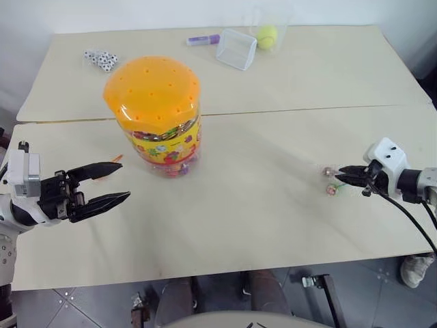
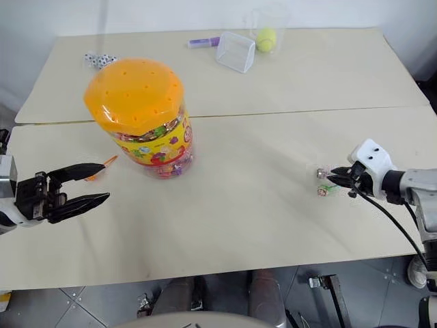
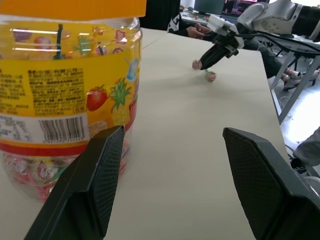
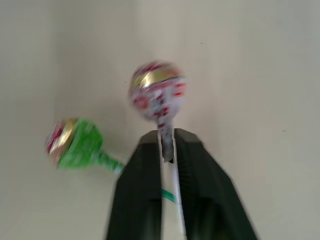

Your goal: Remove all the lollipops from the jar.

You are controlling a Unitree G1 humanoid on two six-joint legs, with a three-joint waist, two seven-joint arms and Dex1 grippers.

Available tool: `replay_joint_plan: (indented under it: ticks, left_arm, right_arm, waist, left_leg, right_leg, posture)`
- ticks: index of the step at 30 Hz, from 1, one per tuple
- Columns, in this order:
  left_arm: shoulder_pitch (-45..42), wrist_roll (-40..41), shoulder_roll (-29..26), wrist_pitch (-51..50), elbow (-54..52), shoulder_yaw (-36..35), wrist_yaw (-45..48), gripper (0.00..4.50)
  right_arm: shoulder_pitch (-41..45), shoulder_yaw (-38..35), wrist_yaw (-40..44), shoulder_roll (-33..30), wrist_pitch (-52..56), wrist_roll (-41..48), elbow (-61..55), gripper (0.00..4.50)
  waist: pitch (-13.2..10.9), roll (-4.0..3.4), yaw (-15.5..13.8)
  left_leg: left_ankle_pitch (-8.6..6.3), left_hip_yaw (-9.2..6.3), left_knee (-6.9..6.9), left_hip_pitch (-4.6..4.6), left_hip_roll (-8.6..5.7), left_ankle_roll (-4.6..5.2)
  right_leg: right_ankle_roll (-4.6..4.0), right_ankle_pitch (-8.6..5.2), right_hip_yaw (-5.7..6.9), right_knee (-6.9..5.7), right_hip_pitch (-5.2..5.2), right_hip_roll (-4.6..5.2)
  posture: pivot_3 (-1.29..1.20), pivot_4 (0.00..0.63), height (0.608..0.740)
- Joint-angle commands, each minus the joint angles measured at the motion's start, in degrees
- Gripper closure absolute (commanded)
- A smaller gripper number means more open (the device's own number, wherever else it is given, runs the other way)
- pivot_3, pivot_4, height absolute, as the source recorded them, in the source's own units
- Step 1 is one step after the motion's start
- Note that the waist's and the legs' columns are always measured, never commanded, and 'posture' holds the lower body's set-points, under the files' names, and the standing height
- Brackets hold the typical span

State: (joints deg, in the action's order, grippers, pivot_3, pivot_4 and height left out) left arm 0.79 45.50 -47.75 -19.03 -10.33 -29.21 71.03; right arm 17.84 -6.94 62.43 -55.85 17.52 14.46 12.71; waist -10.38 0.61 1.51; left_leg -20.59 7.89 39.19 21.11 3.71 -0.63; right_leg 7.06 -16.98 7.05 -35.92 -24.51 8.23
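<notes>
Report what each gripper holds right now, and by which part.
The right gripper pinches the reddish-and-white lollipop by its stick, just below the head, above the table beside the green lollipop. The left gripper is open and holds nothing, beside the jar.

Jar [image 1: 160,130]: orange lid w/ holes, yellow fruit label. Lollipops: green [image 4: 75,142], red-white-gold [image 4: 156,91]. Hands black.

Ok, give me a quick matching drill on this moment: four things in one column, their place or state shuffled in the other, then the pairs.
1. jar
2. red-and-white lollipop
3. green lollipop
4. left gripper

A. lying on the table beside the right gripper
B. open, holding nothing
C. stick between the right gripper's fingers
D. upright, orange lid on

Pairs: 1-D, 2-C, 3-A, 4-B
</notes>
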Motion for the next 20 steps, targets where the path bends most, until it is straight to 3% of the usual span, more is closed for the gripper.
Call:
replay_joint_plan:
  ticks: [1,5,8,12,20]
  left_arm:
    - [0.74,-1.36,-0.84,1.05,-0.11,-1.93,-0.59,1.14]
    - [1.61,-7.12,-0.29,4.36,2.74,-2.87,-4.96,1.14]
    - [3.05,-12.93,1.04,8.82,6.37,-3.69,-9.6,1.14]
    - [6.42,-15.62,2.63,10.3,6.83,-5.39,-14.28,1.14]
    - [12.76,-17.56,8.76,11.96,-1.81,-7.16,-22.77,1.14]
  right_arm:
    - [-1.52,-4.98,4.04,0.46,-4.35,4.88,-2.16,2.5]
    - [-0.45,-10.95,12.44,7.37,-9.94,18.31,-7.73,1.23]
    - [2.11,-8.77,13.26,11.14,-8.21,21.61,-12.11,0.21]
    - [6.07,-0.91,16.43,16.9,-9.25,21.22,-15.29,0.1]
    - [11.92,8.69,15.34,28.99,-28.17,8.87,-3.78,0.1]
  waist:
    - [0.0,0.0,-0.11]
    - [0.0,0.0,-0.07]
    - [0.0,0.0,0.24]
    - [0.01,0.02,0.21]
    - [0.08,0.14,-0.34]
  left_leg:
    - [0.0,0.0,0.0,0.01,0.0,0.01]
    - [-0.01,-0.01,0.01,-0.02,0.0,0.01]
    - [0.0,0.0,0.01,-0.06,0.05,0.01]
    - [-0.01,0.0,0.0,-0.09,0.09,0.01]
    - [-0.06,-0.03,0.13,0.01,0.04,0.08]
  right_leg:
    - [0.01,0.0,0.0,0.0,0.0,0.0]
    - [0.02,0.01,0.0,0.01,0.02,-0.02]
    - [0.01,0.01,-0.05,-0.02,0.02,-0.1]
    - [0.0,0.02,-0.05,-0.05,0.01,-0.1]
    - [0.04,0.05,-0.01,-0.05,0.03,-0.03]
  posture:
    - [0.0,0.15,0.74]
    - [0.0,0.15,0.74]
    - [0.0,0.15,0.74]
    - [0.0,0.15,0.74]
    - [0.0,0.15,0.74]
